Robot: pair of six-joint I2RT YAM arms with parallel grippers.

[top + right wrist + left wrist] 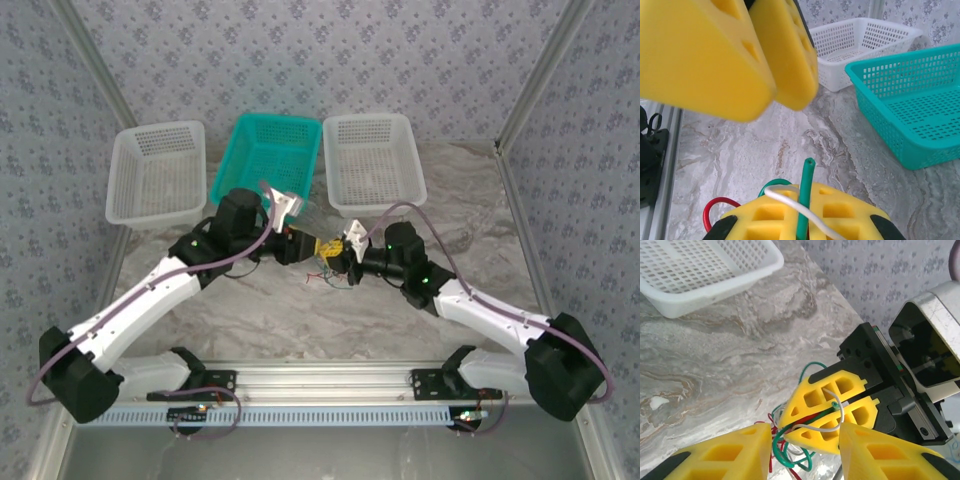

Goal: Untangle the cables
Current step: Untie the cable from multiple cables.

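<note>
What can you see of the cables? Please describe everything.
The cables are a small tangled clump of thin, flexible wires: green, red and white. The right gripper is shut on a green and a white one; the green end sticks out past it. The other loops hang below, toward the marbled table.

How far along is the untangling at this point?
Done: nothing visible so far; the cables are one green, red and white clump. In hand: the right gripper is shut on green and white strands, and the left gripper stands open with nothing between its fingers. Left: separating every strand.
</note>
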